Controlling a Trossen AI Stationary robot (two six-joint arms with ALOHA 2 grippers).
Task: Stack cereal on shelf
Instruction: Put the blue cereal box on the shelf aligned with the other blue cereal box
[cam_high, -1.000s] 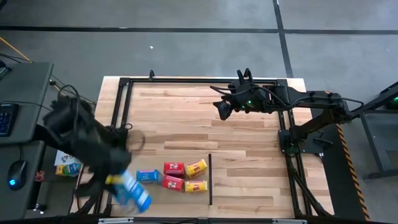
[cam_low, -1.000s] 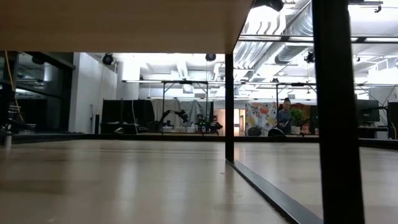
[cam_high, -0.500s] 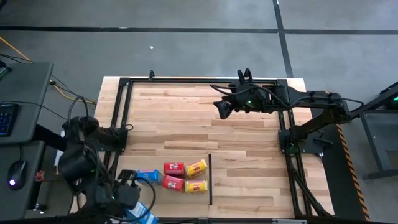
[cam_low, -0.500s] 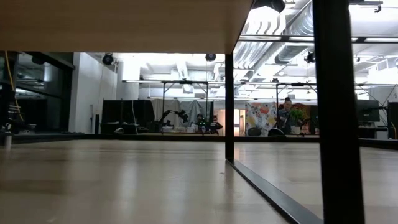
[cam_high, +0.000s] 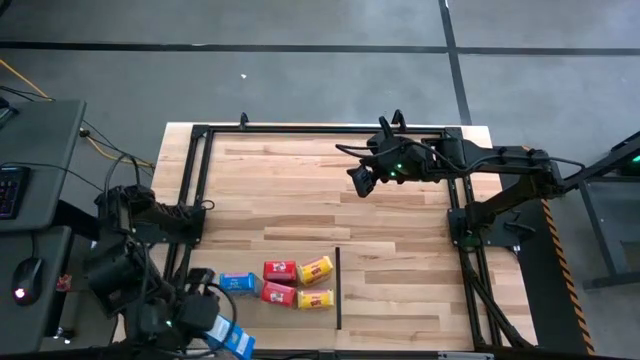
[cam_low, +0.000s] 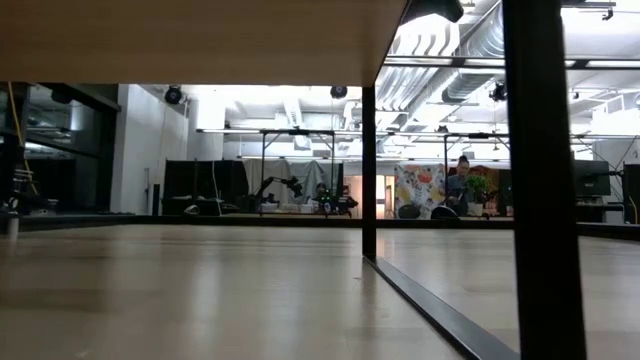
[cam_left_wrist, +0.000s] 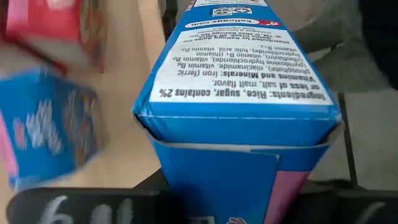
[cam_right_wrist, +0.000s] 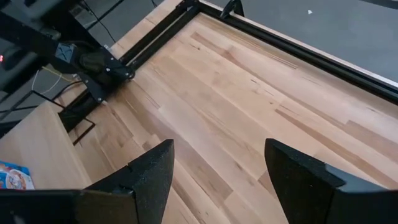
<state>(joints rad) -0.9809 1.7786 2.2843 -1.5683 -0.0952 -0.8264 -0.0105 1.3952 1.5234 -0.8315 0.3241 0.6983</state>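
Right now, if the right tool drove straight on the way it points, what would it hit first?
Probably bare wooden table: the right tool, open, looks down at empty boards, with the black frame rail farther on. Depth is unclear.

Your left gripper (cam_high: 200, 325) sat at the table's (cam_high: 400, 250) near left corner, clamped on a blue carton (cam_high: 232, 340) that overhung the edge. Just beside it lay another blue carton (cam_high: 238, 283), then two red (cam_high: 279, 270) and two yellow (cam_high: 315, 269) in a cluster. Your right gripper (cam_high: 361, 180) hovered well apart over the far side.
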